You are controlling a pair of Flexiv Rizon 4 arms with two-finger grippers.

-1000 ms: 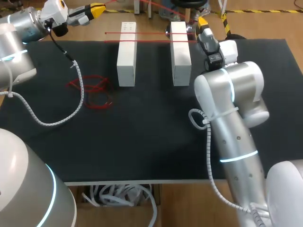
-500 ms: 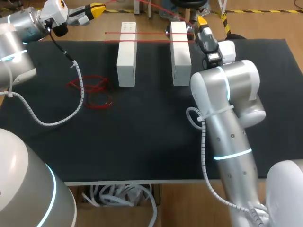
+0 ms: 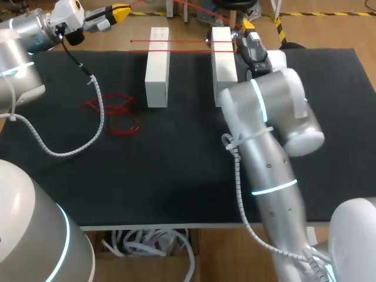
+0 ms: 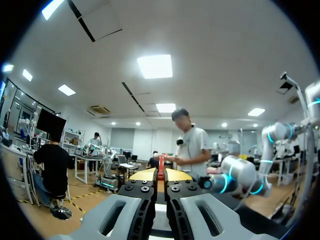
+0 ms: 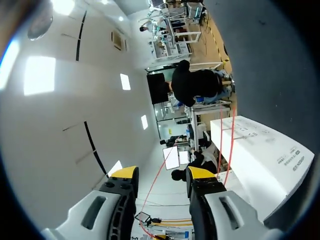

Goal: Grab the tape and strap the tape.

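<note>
Two strands of red tape point(image 3: 188, 41) stretch across the far ends of two upright white blocks, the left block point(image 3: 157, 67) and the right block point(image 3: 224, 67). My left gripper point(image 3: 120, 10) hovers beyond the table's far left edge, shut on the red tape point(image 4: 161, 162), which shows between its yellow tips point(image 4: 161, 175). My right gripper point(image 3: 247, 26) sits by the far end of the right block. In the right wrist view its fingers point(image 5: 162, 175) stand apart, with a thin tape strand point(image 5: 220, 125) running from the background down between them, not pinched.
A loose tangle of red tape point(image 3: 111, 110) lies on the black table point(image 3: 176, 176) left of the blocks. The left arm's white coiled cable point(image 3: 70, 151) droops over the table's left part. My right arm's bulk covers the table right of the blocks.
My right arm has swung left, bringing its gripper closer to the right block's far end. The left arm and the tape strands have not moved.
</note>
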